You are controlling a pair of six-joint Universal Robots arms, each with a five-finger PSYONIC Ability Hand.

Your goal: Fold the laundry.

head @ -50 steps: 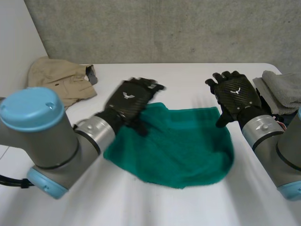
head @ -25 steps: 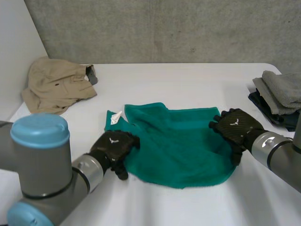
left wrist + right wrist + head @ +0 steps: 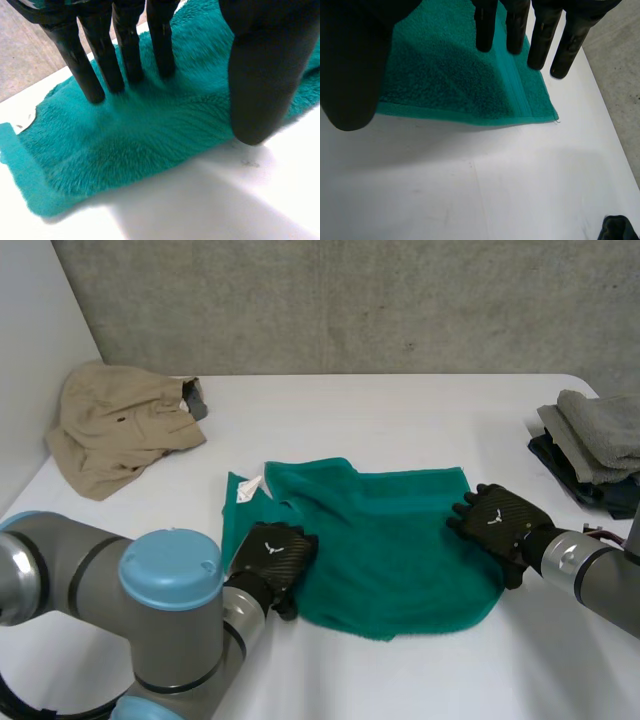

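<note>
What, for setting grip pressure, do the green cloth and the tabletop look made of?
Green cloth: terry towelling, probably cotton. It has a fuzzy, matte pile, and a flat woven band runs near one edge. Table: smooth, hard and white with a faint sheen, perhaps laminate or painted board; the look leaves that open.

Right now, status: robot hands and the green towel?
Left robot hand open, fingers pressing green towel at left edge. Right robot hand open at its right edge. Towel spread, far-left corner flipped over. Beige garment, grey stack off to sides.
</note>
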